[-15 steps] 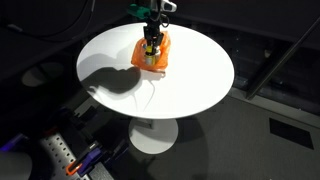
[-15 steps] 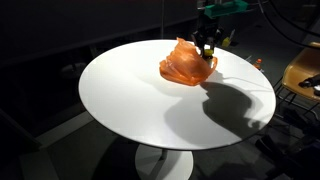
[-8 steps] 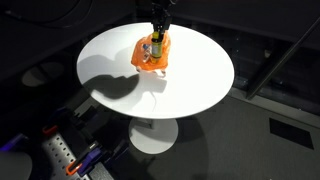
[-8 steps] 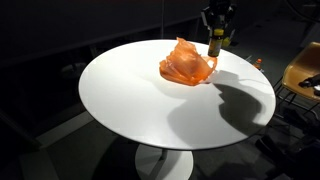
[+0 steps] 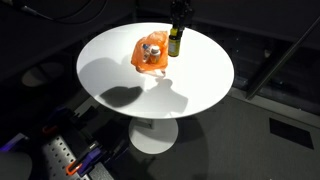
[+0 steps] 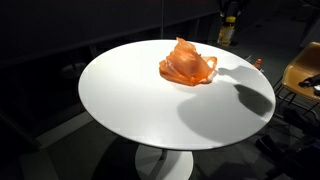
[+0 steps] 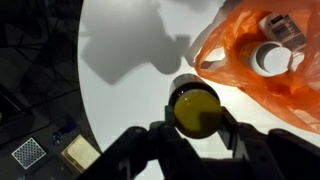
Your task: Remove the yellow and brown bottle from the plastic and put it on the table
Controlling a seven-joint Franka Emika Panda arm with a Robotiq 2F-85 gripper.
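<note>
Just beside the orange plastic bag [image 5: 148,57], on the side by its open handle loop as far as I can tell, the yellow and brown bottle [image 5: 176,41] hangs upright in the gripper [image 5: 178,22]. It is clear of the plastic and touches none of it. In both exterior views its base appears to sit above the white table [image 5: 195,85] rather than on it, with the arm's shadow cast apart from it on the surface. The wrist view looks straight down on the bottle's yellow top, with the two fingers [image 7: 238,128] clamped against its sides, so the claw is closed on the bottle and not free. Two other containers [image 7: 272,56] remain inside the bag, lying next to each other in its open mouth. Status: extraction from the plastic looks done. Left to do, as I judge it: lower the bottle onto bare table beside the bag, far enough that the base does not catch the plastic, then release and retract. Placement not yet made.
</note>
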